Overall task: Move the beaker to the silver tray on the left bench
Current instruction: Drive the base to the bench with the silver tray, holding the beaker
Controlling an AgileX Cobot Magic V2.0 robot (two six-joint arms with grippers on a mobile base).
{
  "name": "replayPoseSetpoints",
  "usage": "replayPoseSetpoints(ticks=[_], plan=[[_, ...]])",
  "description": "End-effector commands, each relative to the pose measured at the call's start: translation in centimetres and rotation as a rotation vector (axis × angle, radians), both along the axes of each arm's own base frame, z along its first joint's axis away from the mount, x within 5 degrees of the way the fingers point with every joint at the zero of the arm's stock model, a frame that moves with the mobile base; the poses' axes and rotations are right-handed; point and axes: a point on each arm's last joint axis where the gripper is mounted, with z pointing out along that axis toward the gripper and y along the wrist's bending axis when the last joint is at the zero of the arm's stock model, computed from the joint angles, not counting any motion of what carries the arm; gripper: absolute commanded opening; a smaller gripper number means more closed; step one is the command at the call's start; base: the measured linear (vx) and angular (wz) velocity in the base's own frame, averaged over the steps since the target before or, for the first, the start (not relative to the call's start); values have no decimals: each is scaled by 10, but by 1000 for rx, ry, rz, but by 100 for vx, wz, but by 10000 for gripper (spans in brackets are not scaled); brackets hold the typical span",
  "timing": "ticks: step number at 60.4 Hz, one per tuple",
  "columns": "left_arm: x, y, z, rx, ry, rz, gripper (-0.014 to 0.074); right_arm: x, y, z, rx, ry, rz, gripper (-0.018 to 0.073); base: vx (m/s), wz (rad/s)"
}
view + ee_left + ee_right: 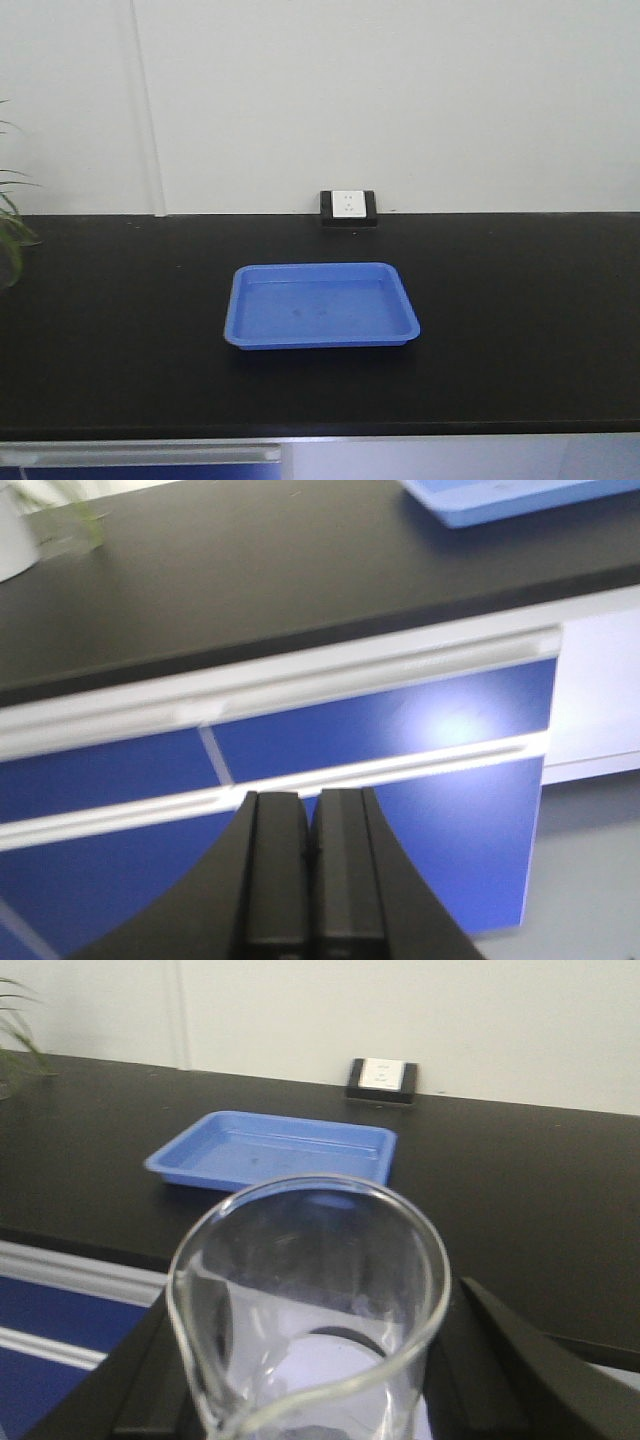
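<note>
The beaker [305, 1310] sits low centre in the right wrist view, clamped by the right pincer [320, 1390]. The left pincer [308, 850] is closed on nothing. A blue tray [320, 308] shows on the tabletop [520, 320], so the glass could wrongly end up there.

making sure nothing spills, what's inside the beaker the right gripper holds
The beaker looks empty: through the clear glass its bare bottom shows. The right gripper covers the lower sides, so residue there cannot be ruled out.

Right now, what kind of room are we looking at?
Probably a laboratory: a long black-topped bench with blue cabinet doors, a blue plastic tray on it, and a clear glass beaker.
</note>
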Motion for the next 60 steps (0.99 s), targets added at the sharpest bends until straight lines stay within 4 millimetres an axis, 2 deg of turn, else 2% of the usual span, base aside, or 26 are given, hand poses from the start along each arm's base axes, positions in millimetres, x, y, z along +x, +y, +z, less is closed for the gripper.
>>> replayPoseSetpoints(ticks=[1, 60], plan=[[2, -1, 1, -5, -69, -15, 1, 1, 3, 16, 18, -95, 26, -11, -31, 37], [2, -1, 1, -5, -69, -15, 1, 1, 3, 16, 18, -95, 26, -11, -30, 49]])
